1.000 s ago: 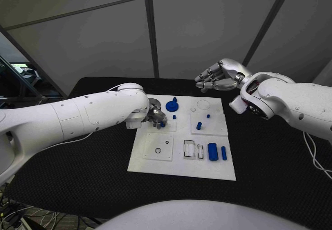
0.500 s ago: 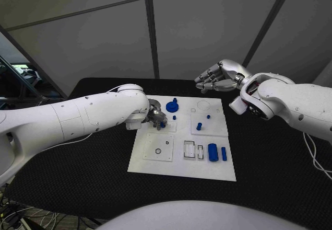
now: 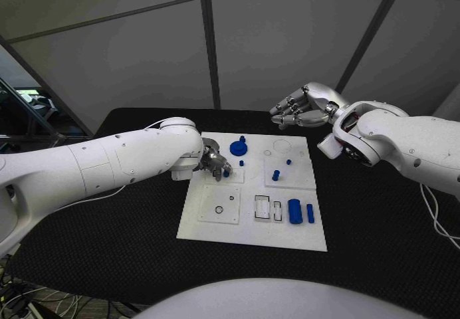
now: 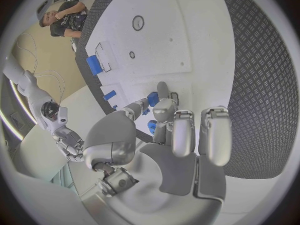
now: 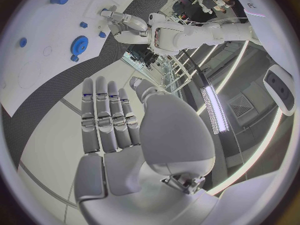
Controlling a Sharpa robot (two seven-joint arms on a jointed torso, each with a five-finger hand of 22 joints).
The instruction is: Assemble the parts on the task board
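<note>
The white task board [image 3: 251, 229] lies in the middle of the black table. My left hand [image 3: 213, 163] hovers low over the board's upper-left tile, its fingers curled. Thumb and fingers pinch a small blue part [image 4: 150, 127]. Just beside it stand a blue gear [image 3: 238, 147] and a small blue peg [image 3: 240, 163]. A blue piece [image 3: 276, 175] stands on the upper-right tile. A blue cylinder [image 3: 294, 210] and a blue bar [image 3: 310, 212] lie at the board's lower right. My right hand [image 3: 302, 106] hangs above the table's far edge, fingers apart, holding nothing.
Rectangular slots [image 3: 262, 205] and a round hole [image 3: 219, 209] open in the board's lower tiles. Black table surface [image 3: 115, 239] runs all round the board. In the right wrist view the gear [image 5: 80, 42] and my left hand [image 5: 122, 22] appear.
My left hand has shifted slightly over the upper-left tile, and less of the blue part shows under its fingers. The right hand has stayed in place.
</note>
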